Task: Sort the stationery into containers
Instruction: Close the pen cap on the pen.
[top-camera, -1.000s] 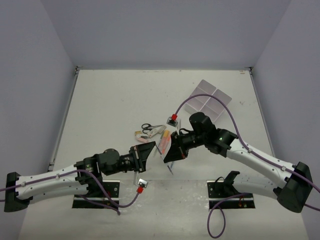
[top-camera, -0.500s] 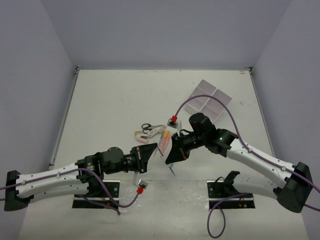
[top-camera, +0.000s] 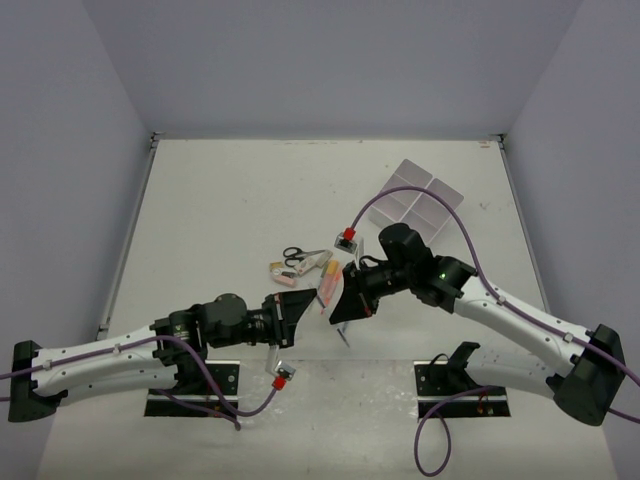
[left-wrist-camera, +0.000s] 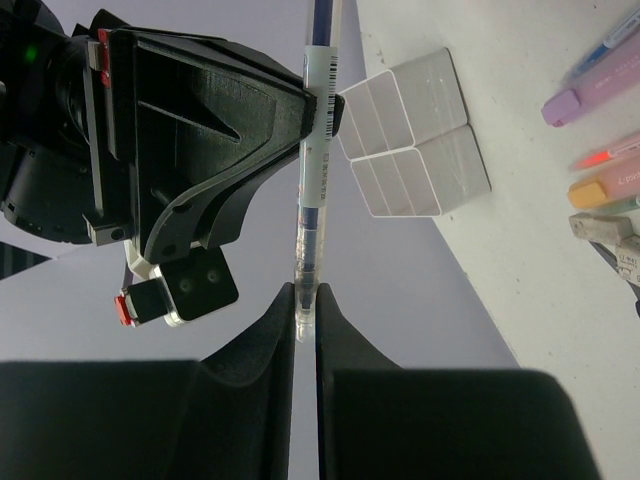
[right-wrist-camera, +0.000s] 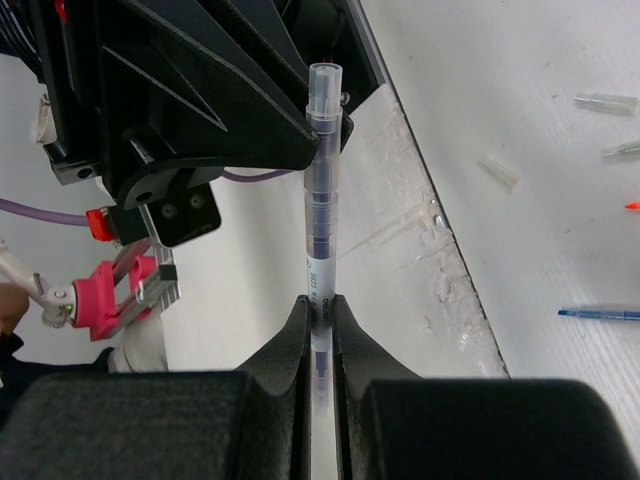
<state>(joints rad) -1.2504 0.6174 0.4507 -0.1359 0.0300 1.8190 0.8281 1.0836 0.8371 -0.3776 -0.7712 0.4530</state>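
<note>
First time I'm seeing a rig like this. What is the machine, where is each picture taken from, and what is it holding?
Two robot arms are bolted at the near edge of a white table. One picture looks down from above; the other two come from a camera on each wrist. On the table lie scissors, markers and a white four-compartment box. The left arm's fingers and the right arm's fingers are both shut on one thin pen, held between them above the table.

My top view high behind the rig, looking down over the whole surface (top-camera: 220, 200), my wrist views close-up, facing each other along one shared pen (left-wrist-camera: 309, 190), left wrist and top both catching the white box (left-wrist-camera: 410, 140).
</note>
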